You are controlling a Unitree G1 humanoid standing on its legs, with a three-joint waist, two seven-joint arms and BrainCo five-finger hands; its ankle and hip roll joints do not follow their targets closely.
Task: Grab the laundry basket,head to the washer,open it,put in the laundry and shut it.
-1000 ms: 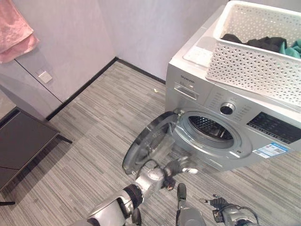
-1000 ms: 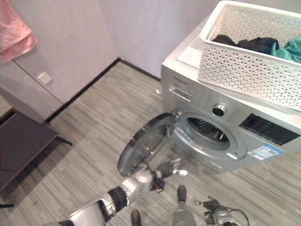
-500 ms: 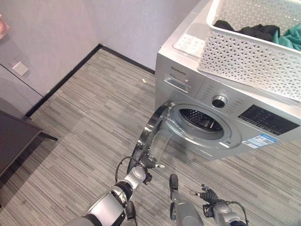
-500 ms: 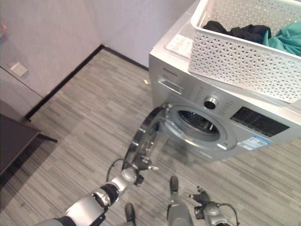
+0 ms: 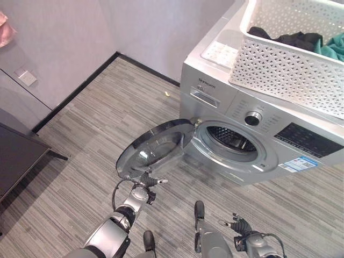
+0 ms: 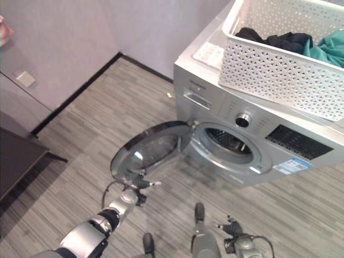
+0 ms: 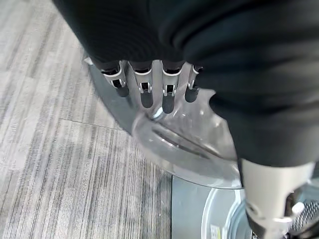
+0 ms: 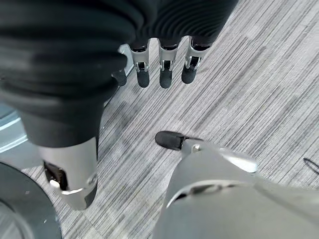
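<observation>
The silver washer [image 5: 236,105] stands at the right with its round door [image 5: 156,148] swung wide to the left, baring the drum opening [image 5: 232,144]. On top of it sits the white lattice laundry basket [image 5: 285,64], holding dark clothes [image 5: 290,38] and a teal piece [image 5: 334,47]. My left hand [image 5: 142,189] is just below the door's lower rim, its fingers [image 7: 144,92] straight and open against the door's clear bowl [image 7: 184,144]. Low at the bottom of the eye views, my right hand [image 5: 243,236] hangs open over the floor, its fingers [image 8: 163,69] relaxed and holding nothing.
A dark low table [image 5: 16,161] stands at the left by the wall, under a wall socket [image 5: 27,78]. A pink cloth [image 5: 4,24] hangs at the upper left. Striped grey floor [image 5: 91,140] spreads out in front of the washer.
The washer door has swung further open to the left, from edge-on to lying wide. My left hand has moved left with it. The right hand has stayed low.
</observation>
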